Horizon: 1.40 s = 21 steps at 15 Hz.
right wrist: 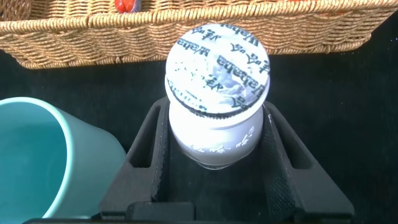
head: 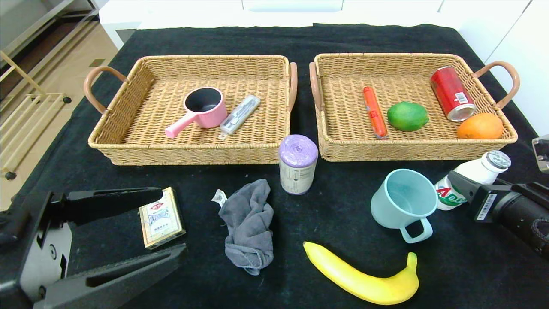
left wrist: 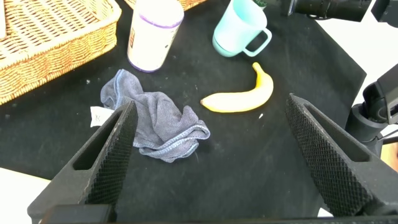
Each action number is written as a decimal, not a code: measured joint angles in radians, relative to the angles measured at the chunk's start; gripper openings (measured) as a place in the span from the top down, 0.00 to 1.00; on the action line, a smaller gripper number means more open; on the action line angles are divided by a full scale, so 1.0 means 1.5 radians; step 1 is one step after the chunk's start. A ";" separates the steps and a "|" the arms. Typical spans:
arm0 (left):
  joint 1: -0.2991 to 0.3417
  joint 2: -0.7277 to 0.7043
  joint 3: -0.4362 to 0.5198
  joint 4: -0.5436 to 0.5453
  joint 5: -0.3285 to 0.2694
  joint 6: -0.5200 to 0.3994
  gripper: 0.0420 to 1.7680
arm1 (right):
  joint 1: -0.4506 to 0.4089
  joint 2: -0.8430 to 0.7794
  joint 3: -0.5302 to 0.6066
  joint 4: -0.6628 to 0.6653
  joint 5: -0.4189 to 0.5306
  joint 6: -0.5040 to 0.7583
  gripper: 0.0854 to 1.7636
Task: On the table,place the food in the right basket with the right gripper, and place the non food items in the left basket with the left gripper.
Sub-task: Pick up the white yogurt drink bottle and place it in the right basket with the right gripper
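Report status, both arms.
Right end effector around white foil-capped drink bottle, light blue mug alongside. Left end effector open beside boxed card deck.

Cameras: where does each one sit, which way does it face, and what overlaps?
Head: above, facing down at the baskets; both grippers, left, right, show.
Left wrist: on the left arm, looks past its open fingers at the cloth and banana.
Right wrist: on the right arm, faces the bottle between its fingers.
Shared: the mug appears in all three.
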 joint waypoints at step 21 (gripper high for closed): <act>0.000 0.001 0.000 0.000 0.001 0.006 0.03 | 0.004 -0.090 -0.239 0.257 0.018 -0.022 0.53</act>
